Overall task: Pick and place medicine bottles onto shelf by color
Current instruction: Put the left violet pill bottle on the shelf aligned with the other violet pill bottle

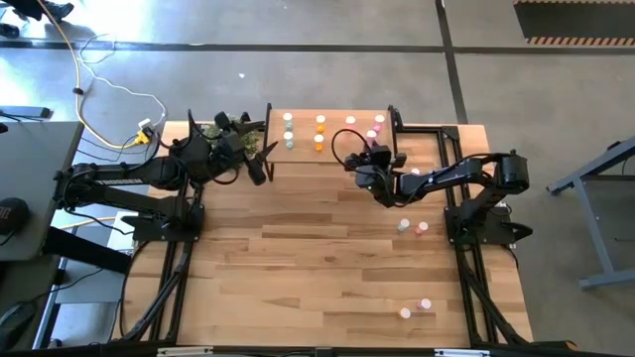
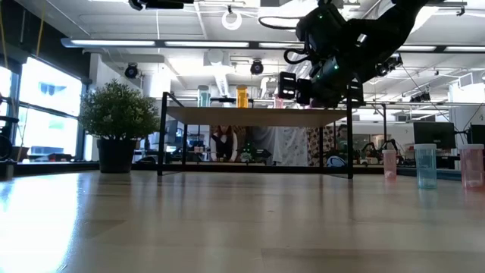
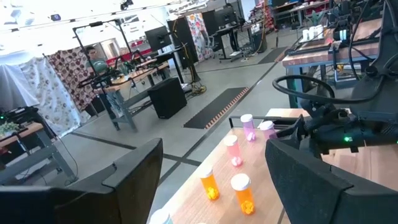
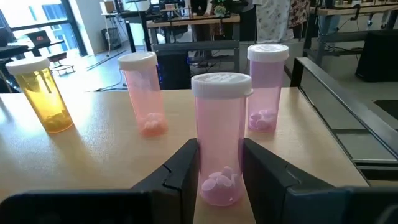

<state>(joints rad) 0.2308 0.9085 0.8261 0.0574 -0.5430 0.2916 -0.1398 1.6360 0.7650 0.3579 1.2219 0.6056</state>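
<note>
My right gripper [image 4: 219, 163] was over the shelf [image 1: 337, 149] near its right end, fingers narrowed around a pink bottle [image 4: 220, 138] that stood upright on the board. In the right wrist view both dark fingers [image 4: 178, 167] flanked the lower body of that bottle; whether they pressed it or had just begun to let go I could not tell, though the gap looked barely wider than the bottle. Beyond it stood a paler pink bottle [image 4: 142, 93] and a purplish-pink one [image 4: 266, 87], with an orange bottle [image 4: 42, 94] further along the board. So the pinks were gathered at this end, and I judged I was at the placing step: bottle down among its own colour, release in hand.

The high view showed the shelf carrying a green pair [image 1: 289, 131] at its left, orange [image 1: 319, 133] in the middle and pinks toward my side. 5 bottles were left on the table [image 1: 317, 268]: a pink one by my right forearm, 2 [image 1: 413, 227] close beside my right arm's base, and 2 more [image 1: 416, 308] well apart near the front edge.

My left gripper [image 3: 214, 180] waited with its jaws wide and empty at the shelf's left end.

The next move, as I judged it, called for opening the fingers fully and lifting straight up, so that neither pad dragged the bottle into the 2 standing close behind it. After that, a reach back to the nearer pair on the table.
</note>
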